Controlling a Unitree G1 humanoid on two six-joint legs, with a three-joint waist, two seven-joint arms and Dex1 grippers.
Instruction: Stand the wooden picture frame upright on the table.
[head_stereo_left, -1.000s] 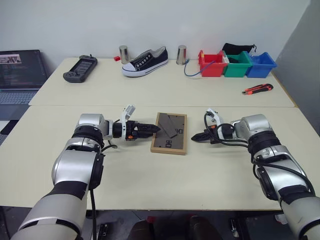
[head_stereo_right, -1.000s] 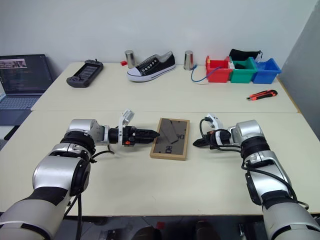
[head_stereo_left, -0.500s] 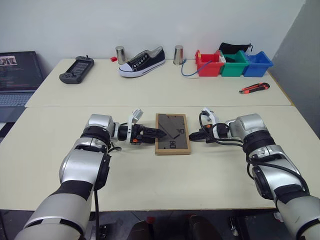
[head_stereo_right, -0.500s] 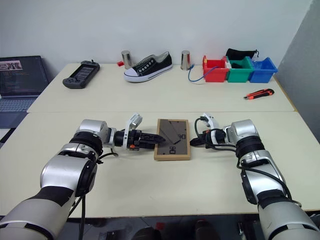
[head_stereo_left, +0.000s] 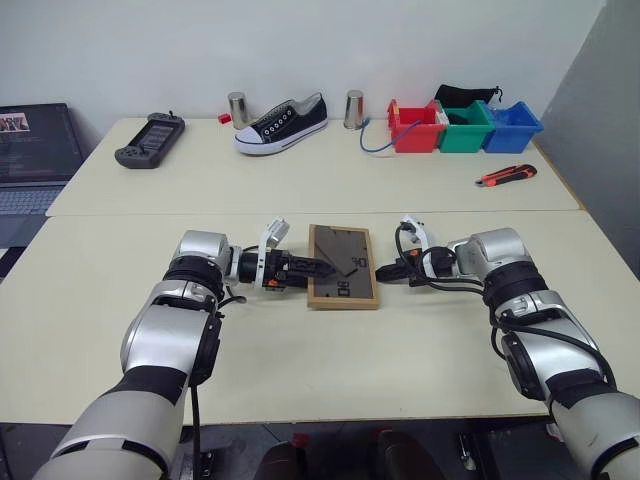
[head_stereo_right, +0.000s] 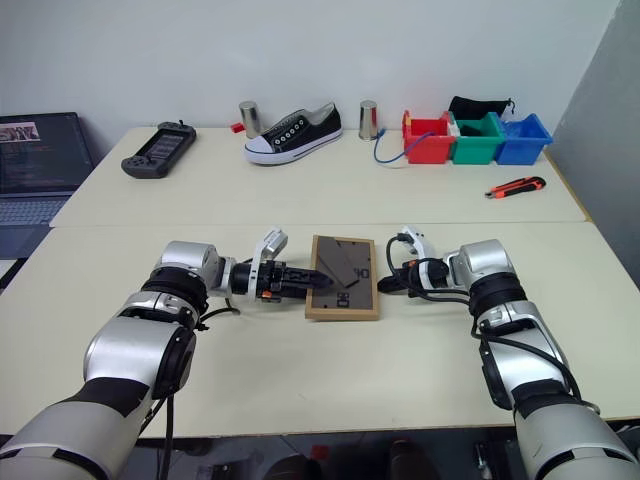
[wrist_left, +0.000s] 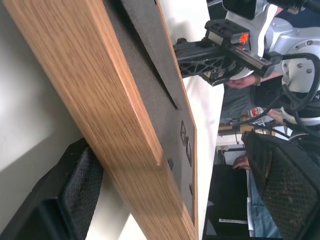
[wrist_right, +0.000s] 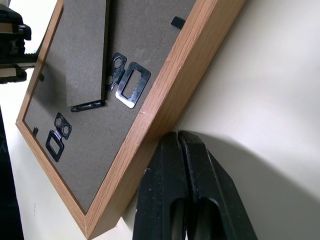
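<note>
Two black fingers of the left gripper (head_stereo_left: 318, 268) stand wide apart and straddle the left edge of the wooden picture frame (head_stereo_left: 341, 265): in the left wrist view one textured pad (wrist_left: 75, 187) lies low against the table beside the wood and the other (wrist_left: 285, 187) hangs above the dark back, neither yet pressing. Opposite, the right gripper (head_stereo_left: 385, 272) has its fingers pressed together into a single blunt tip, and the right wrist view shows that tip (wrist_right: 182, 165) right against the frame's right-hand edge, at or just short of contact. The frame lies flat and face down near the middle of the table (head_stereo_left: 300, 370), just nearer the robot than the seam, its grey-brown back up with the fold-out stand (wrist_right: 87, 55) flat against it and small black hangers (wrist_right: 131, 85) showing. Further out, on the far tabletop, sit a sneaker (head_stereo_left: 283, 122), two metal cups, a game controller (head_stereo_left: 138, 154), three coloured bins (head_stereo_left: 463, 127) and a box cutter (head_stereo_left: 509, 176), with a laptop off to the left. The step in hand appears to be bracing and gripping: the frame is bracketed from both sides but not lifted. Next, the left fingers likely need to close on the edge while the right tip steadies or levers the other side, tipping the frame up so the stand can swing out.
</note>
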